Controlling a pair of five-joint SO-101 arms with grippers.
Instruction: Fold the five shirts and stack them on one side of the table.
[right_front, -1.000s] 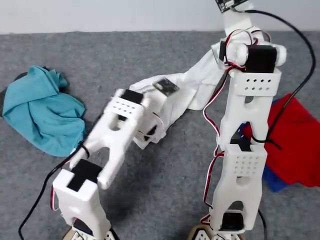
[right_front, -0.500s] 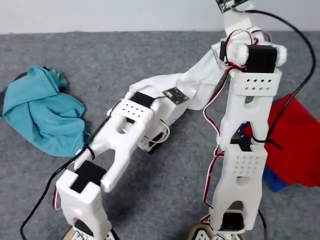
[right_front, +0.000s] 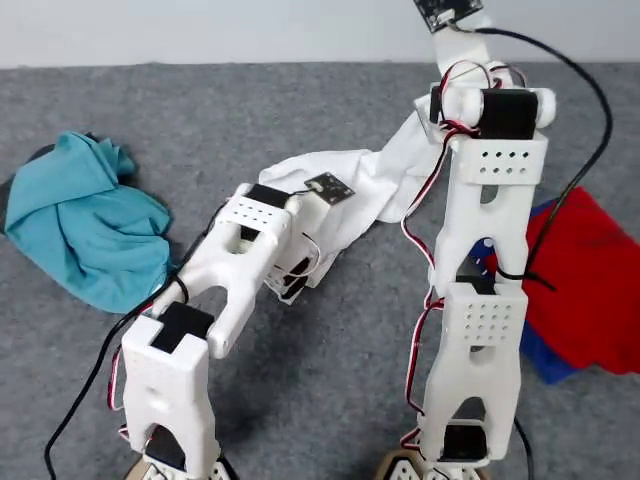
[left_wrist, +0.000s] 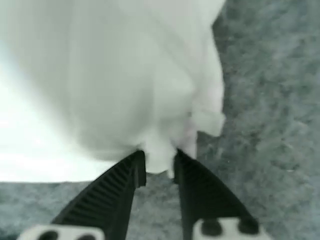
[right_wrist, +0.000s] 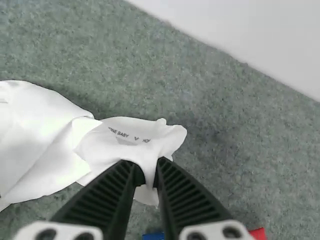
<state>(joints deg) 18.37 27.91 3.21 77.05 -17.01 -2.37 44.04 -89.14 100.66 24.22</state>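
- The white fabric shirt (right_front: 370, 185) lay stretched in a crumpled band across the middle of the grey felt-like surface (right_front: 300, 110), running from between the two arms toward the far edge near the right arm.
- The left tool (left_wrist: 160, 160) was closed to a narrow gap on a bunched fold at the shirt's near end, with the cloth pinched between its black ribbed fingers.
- The right tool (right_wrist: 149, 172) was almost fully closed on the shirt's far end, gripping the cloth just beside the neck label.
- A crumpled teal fabric shirt (right_front: 85, 235) lay well apart on the left side of the surface.
- A red fabric shirt (right_front: 590, 280) lay on the right side, partly behind the right arm, and the edge of a blue fabric garment (right_front: 545, 360) showed beneath it.
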